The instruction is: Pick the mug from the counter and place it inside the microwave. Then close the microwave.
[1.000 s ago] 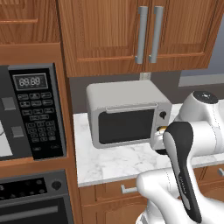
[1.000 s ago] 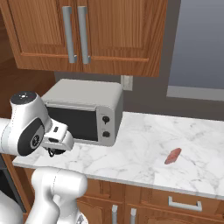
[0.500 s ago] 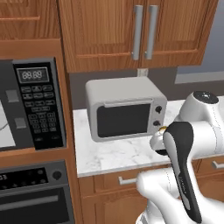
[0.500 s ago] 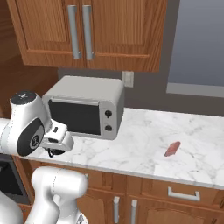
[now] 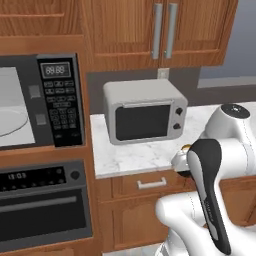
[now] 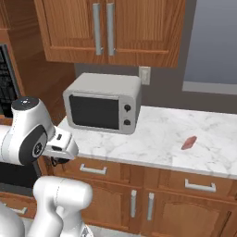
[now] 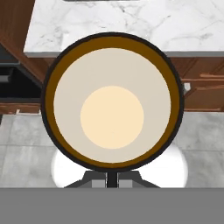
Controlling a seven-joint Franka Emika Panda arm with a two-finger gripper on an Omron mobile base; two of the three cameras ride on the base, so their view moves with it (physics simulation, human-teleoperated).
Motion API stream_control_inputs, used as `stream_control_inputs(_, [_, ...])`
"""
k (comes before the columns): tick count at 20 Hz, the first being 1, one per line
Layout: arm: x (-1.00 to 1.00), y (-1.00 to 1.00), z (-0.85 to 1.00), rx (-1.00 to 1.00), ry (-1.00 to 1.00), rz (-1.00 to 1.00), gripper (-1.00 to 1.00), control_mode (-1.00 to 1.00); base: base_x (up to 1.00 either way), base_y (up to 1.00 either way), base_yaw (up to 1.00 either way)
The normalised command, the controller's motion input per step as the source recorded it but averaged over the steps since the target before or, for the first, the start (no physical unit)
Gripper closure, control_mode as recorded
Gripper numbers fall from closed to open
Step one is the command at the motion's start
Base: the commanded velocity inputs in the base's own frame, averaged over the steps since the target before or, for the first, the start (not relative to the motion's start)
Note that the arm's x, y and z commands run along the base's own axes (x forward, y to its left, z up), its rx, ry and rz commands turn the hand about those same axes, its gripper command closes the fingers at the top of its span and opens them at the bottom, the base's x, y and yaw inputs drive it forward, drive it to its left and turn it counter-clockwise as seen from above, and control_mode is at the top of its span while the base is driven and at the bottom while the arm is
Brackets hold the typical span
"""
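A: Both base views have slid since a second ago. The large black microwave with the keypad and digital display now takes up more of the left base view, and the light-grey box oven with round knobs sits further right. Did anything on the counter move?

B: No. The whole picture shifted together, so it is the base that has backed away, somewhat to the left, from the white marble-patterned counter. The arm keeps the same folded pose against the base throughout.

A: And the small black mug with the cream-coloured top?

B: It rides with the hand. In the hand view it hangs right under the camera. The two-finger gripper is pinched tight on the mug's near rim. Below it are floor and cabinet fronts, with the counter edge just beyond, so it is off the counter.

A: So the pick is done?

B: It looks so. The microwave's grey interior and turntable are exposed, so the door seems open. The carry is under way; placing the mug inside and shutting the door remain.
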Motion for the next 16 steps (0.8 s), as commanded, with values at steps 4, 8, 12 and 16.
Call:
stream_control_inputs(4, [0.0, 0.0, 0.0, 0.0, 0.0, 0.0, 1.0, 1.0, -0.49, 0.84, 0.05])
stream_control_inputs(8, [0.0, 0.0, 0.0, 0.0, 0.0, 0.0, 1.0, 1.0, -0.32, 0.98, 0.16])
stream_control_inputs(12, [0.0, 0.0, 0.0, 0.0, 0.0, 0.0, 1.0, 1.0, -0.09, 1.0, 0.12])
stream_control_inputs(16, [0.0, 0.0, 0.0, 0.0, 0.0, 0.0, 1.0, 1.0, 0.0, 1.0, 0.04])
